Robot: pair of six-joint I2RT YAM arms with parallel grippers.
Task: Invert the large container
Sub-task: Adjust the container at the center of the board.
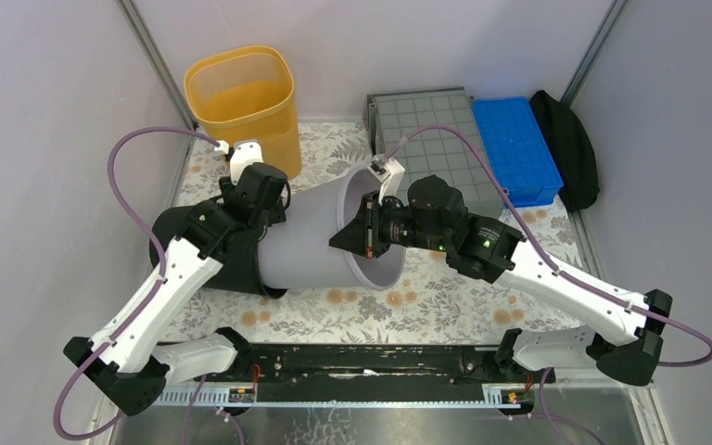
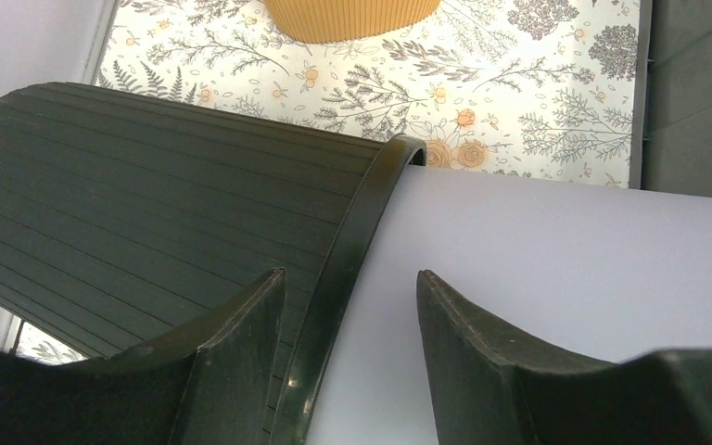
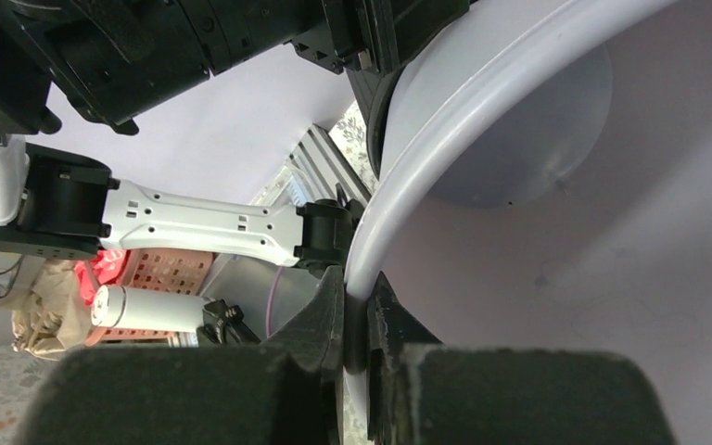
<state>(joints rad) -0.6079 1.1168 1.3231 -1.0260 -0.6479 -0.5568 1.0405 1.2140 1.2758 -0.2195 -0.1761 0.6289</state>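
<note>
- Your right gripper [image 3: 357,287] is clenched on the pale grey rim of the bucket [image 1: 306,241]; the wrist view shows a finger on each side of that thin lip, pinching it.
- The bucket lies on its side in the middle of the table [image 1: 445,297], its open mouth facing right towards your right arm.
- At the bucket's left end there's a black ribbed piece [image 2: 148,213] with a raised black edge.
- Your left gripper [image 2: 350,273] is released: its two fingers [image 2: 241,352] stand apart with that black edge running between them. Pale bucket wall shows between the edge and the right-hand finger, so there's no squeeze there.
- Now the crate [image 1: 436,139], the big dark grey one: it sits at the far side of the table, right of centre, behind the bucket, with its square-gridded face turned up.
- Neither of your grippers touches the crate; both are on the bucket, nearer to you.
- A blue tray [image 1: 516,148] sits just beside the crate on its right, and a black bag [image 1: 570,148] rests against the right wall beyond the tray.
- Over at the far left there's a yellow basket [image 1: 246,102], upright, well apart from the crate.
- The flowered cloth on the table shows around the bucket on its near side.
</note>
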